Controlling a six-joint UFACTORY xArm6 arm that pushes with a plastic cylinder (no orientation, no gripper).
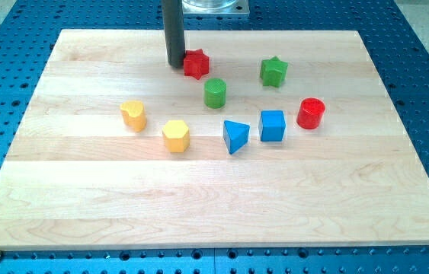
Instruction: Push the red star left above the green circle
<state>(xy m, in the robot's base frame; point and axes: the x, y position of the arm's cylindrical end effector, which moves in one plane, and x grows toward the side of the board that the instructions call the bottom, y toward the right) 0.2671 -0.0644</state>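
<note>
The red star (196, 64) sits near the view's top, just up and left of the green circle (215, 93). My tip (175, 65) is at the star's left side, touching or nearly touching it. The rod rises straight up out of the view's top.
A green star (273, 71) lies right of the red star. A red cylinder (311, 113), blue cube (273, 125) and blue triangle (235, 136) sit to the right and below. A yellow heart (132, 115) and yellow hexagon (176, 135) lie at the left. The wooden board (84, 190) lies on a blue perforated table.
</note>
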